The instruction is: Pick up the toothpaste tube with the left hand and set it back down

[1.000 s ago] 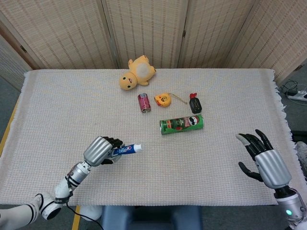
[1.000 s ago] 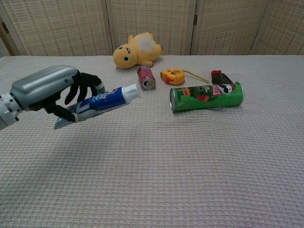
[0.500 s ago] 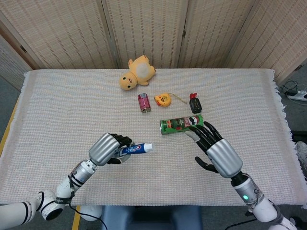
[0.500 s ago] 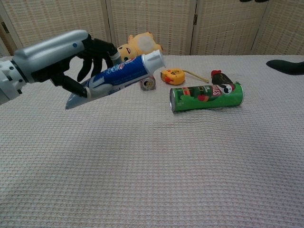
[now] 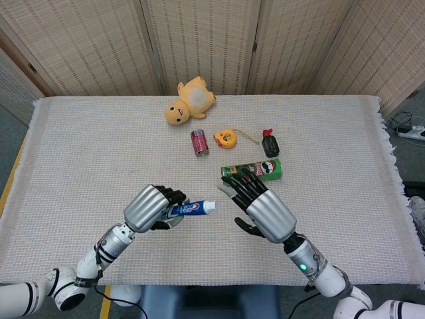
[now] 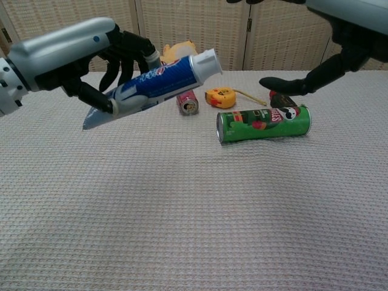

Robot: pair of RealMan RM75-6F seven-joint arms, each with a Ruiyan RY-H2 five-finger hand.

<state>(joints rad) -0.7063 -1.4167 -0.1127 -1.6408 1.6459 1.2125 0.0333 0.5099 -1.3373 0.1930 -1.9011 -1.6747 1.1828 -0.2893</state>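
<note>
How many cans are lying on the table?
2. The small red can lies near the yellow tape measure. The long green can lies just past the right hand. None looks hidden.

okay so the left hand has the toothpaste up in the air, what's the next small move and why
Probably keep the left hand holding the toothpaste tube up while the right hand moves in to its cap. The tube is lifted clear of the cloth, and the open right hand hovers just beside its cap, so avoid moving the left hand sideways.
</note>
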